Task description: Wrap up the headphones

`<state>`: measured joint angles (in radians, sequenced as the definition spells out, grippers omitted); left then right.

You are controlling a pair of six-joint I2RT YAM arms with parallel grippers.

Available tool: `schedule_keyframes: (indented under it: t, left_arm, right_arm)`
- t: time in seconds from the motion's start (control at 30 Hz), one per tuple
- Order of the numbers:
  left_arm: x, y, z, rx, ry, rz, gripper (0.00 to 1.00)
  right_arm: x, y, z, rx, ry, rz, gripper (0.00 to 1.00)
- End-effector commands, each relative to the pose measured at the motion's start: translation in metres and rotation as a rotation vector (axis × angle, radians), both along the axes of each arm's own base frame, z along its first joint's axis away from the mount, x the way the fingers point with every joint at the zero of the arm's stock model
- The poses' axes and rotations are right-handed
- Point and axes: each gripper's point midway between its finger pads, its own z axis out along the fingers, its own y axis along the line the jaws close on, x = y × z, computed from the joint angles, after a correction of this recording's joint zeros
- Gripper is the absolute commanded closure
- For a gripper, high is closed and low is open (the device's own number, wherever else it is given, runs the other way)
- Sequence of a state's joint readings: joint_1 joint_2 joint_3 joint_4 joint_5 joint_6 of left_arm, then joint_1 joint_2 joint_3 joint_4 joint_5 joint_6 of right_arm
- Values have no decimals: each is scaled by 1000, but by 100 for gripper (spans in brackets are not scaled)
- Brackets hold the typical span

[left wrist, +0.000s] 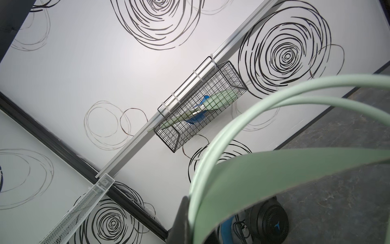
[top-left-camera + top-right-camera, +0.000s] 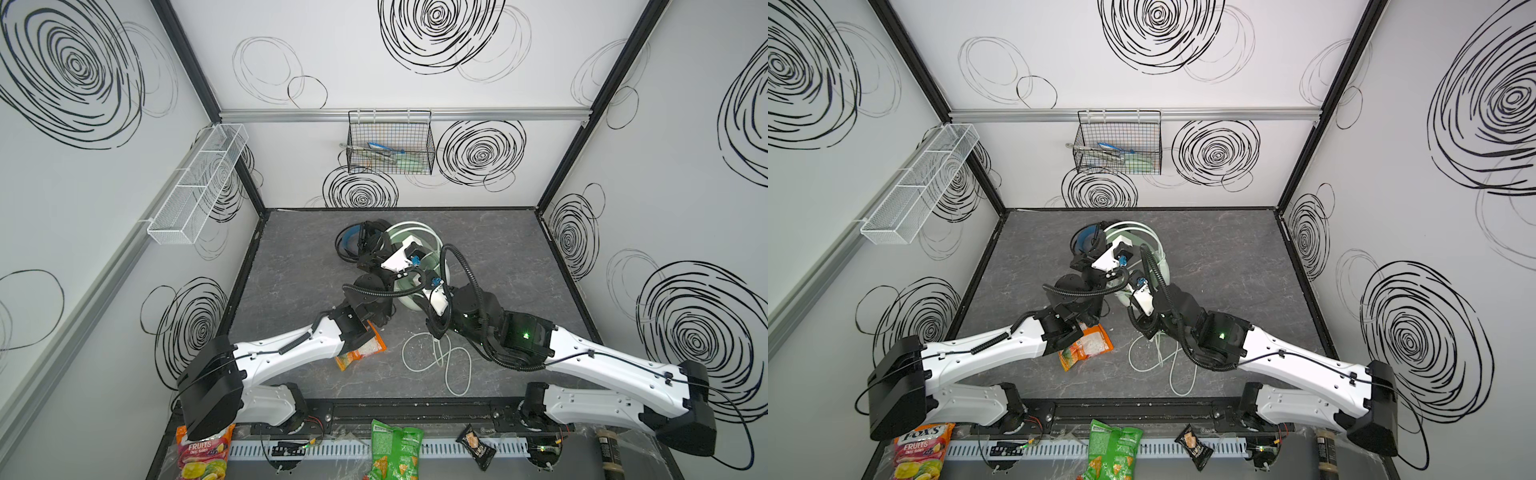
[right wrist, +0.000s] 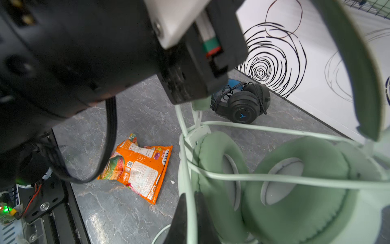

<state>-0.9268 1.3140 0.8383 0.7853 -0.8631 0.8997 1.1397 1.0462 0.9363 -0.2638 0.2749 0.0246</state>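
You're roughly midway: your left gripper [image 1: 187, 218] clamps the mint-green headset [image 2: 409, 301] at the centre of a top view, your right gripper [image 3: 191, 220] pinches its whitish cable [image 3: 274, 178], loose loops lie unwound lower centre, and the black headset [image 3: 242, 105] behind looks bundled.

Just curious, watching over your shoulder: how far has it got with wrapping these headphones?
Black headset seems done, its cord bundled against it. Mint headset is in hand: left gripper shut on its headband, right gripper shut on the whitish cable, some turns already around it. Left: loose loops on the table.
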Motion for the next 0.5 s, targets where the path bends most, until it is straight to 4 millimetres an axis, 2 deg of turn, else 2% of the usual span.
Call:
schedule_keyframes:
  t: [0.0,0.13,0.33,0.47]
  left_arm:
    - [11,32,-4,40,17,127,100]
    - [13,40,0,8,7,173,100]
    - [10,59,17,-66,-59,317,100]
    - [11,63,23,-75,-90,383,100]
  right_arm:
    - [1,-16,45,96,-52,-21,99]
    - [-4,-15,44,153,-10,8,99]
    - [-16,5,44,277,77,83,99]
    - [-22,13,47,325,114,119,100]
